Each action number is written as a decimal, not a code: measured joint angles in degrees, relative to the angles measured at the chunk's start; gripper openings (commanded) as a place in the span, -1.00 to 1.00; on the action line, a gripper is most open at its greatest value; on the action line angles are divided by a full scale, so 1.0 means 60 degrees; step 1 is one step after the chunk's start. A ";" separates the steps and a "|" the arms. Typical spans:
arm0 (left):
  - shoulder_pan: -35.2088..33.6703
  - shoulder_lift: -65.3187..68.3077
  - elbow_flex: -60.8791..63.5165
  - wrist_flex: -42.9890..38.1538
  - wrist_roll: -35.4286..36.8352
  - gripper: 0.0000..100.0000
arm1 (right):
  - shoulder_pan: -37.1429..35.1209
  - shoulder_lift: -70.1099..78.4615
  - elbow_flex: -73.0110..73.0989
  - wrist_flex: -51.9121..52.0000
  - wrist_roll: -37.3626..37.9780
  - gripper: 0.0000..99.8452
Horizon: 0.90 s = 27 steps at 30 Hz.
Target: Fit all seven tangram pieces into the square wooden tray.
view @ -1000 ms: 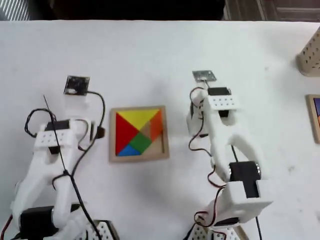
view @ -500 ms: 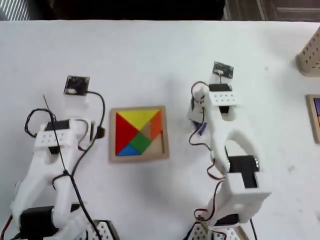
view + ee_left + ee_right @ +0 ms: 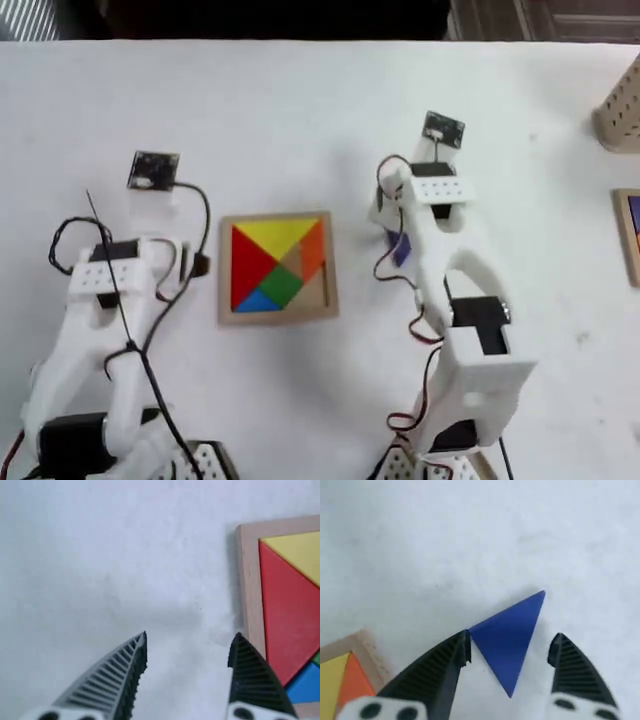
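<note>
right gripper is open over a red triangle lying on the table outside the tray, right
The triangle is blue, not red; the right wrist view shows it. The right gripper is open over it, on the table outside the tray.

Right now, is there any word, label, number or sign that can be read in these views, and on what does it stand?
None can be read.
The square wooden tray, its coloured pieces, the blue triangle and the white table carry no print.
Any marks on the small circuit boards are too small to read.
</note>
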 measured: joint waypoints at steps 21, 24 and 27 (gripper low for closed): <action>0.0000 0.0000 0.0000 0.0000 0.0000 -0.46 | 0.0147 0.0982 -0.0703 0.0117 0.0557 -0.96; 0.0000 0.0000 0.0000 0.0000 0.0000 -0.46 | 0.0234 0.0982 -0.0747 0.0322 0.0791 -0.96; 0.0000 0.0000 0.0000 0.0000 0.0000 -0.46 | 0.0264 0.0952 -0.0821 0.0557 0.0938 -0.96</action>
